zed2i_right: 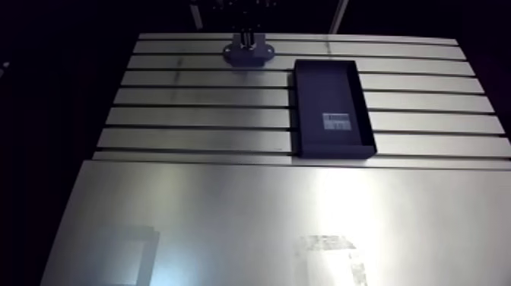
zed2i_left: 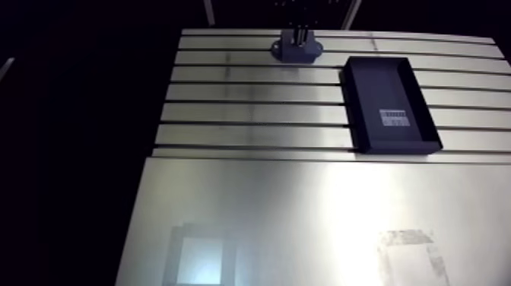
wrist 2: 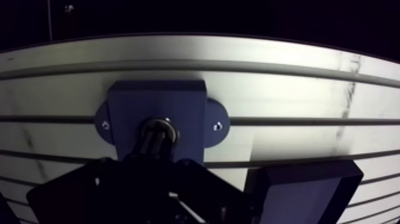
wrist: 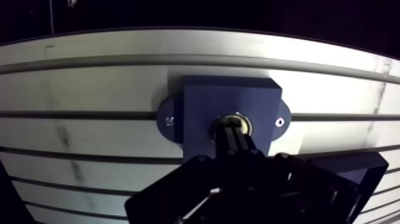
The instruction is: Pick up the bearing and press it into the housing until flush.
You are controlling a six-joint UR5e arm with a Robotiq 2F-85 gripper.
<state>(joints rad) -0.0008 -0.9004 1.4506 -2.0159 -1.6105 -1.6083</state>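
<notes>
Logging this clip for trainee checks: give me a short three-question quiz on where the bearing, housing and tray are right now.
1. True or false: the bearing lies in the dark tray.
2. The tray sits: A) on top of the housing; B) beside the housing on the slotted table; C) off the table.
3. Fill in: the gripper is over the housing's ____.
Key: 1 false, the bearing is at the housing's bore; 2 B; 3 bore.

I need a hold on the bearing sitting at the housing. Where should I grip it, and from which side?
By its outer ring, from straight above. The bearing lies flat in the bore atop the housing, so only its upper rim shows; the block walls it in sideways. How far it stands proud I cannot tell.
</notes>
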